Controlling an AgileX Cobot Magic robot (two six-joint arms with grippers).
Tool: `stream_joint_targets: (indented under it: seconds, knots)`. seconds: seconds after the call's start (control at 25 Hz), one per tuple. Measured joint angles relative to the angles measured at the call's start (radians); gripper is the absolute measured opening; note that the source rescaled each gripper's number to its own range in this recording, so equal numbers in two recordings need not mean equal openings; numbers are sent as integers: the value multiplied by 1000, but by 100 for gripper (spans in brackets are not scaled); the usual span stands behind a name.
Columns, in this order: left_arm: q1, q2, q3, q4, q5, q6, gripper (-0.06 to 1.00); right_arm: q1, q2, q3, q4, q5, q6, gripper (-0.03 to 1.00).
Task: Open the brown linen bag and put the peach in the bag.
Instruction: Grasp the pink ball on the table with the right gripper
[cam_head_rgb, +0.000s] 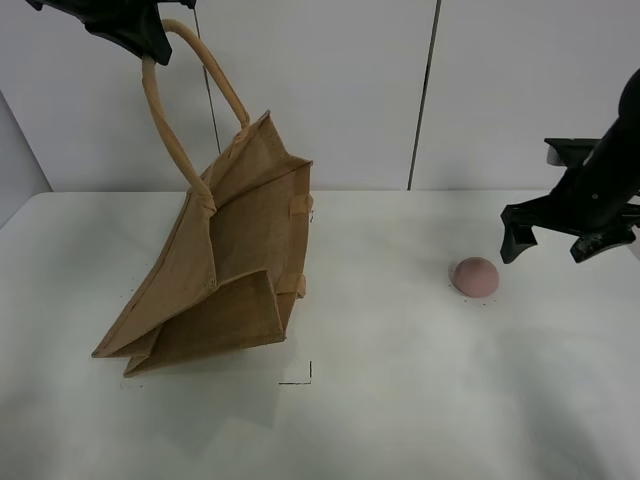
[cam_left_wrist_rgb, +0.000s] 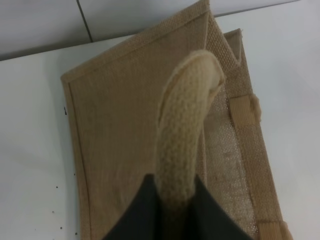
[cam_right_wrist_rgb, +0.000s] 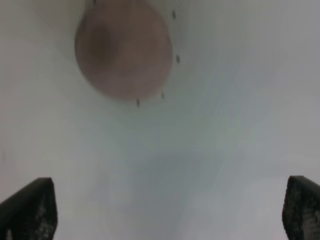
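Brown jute, coarse-woven: the bag (cam_head_rgb: 235, 270) leans tilted on the white table (cam_head_rgb: 400, 400), its mouth only partly pulled apart, hung by 1 pale handle (cam_head_rgb: 165, 120). The left gripper (cam_head_rgb: 125, 30) is clamped on the top of that handle, above the bag. The peach (cam_head_rgb: 475, 276) sits on the table well to the right of the bag, untouched. The right gripper (cam_head_rgb: 565, 240) hovers near the peach, on its side away from the bag, fingers spread wide and holding nothing.

From where I stand, the mouth looks too narrow and slanted for a clean drop. I'd say the left arm should draw the handle up and away from the lower wall until the gap faces upward, then hold steady. The right one should come down centred over the peach and close gently, since a round fruit could roll out.
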Motion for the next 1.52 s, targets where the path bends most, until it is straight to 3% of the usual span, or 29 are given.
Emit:
stream_joint_targets:
  seconds: [0.28, 0.72, 1.24, 1.52]
  knots:
    - [0, 0, 0, 0, 0, 1, 0, 53, 181, -172, -15, 29, -4, 100]
    - [0, 0, 0, 0, 0, 1, 0, 53, 288, -175, 5, -30, -34, 100]
    - [0, 0, 0, 0, 0, 1, 0, 75, 288, -175, 15, -29, -79, 100]
    - [0, 0, 0, 0, 0, 1, 0, 111, 292, -176, -30, -78, -25, 100]
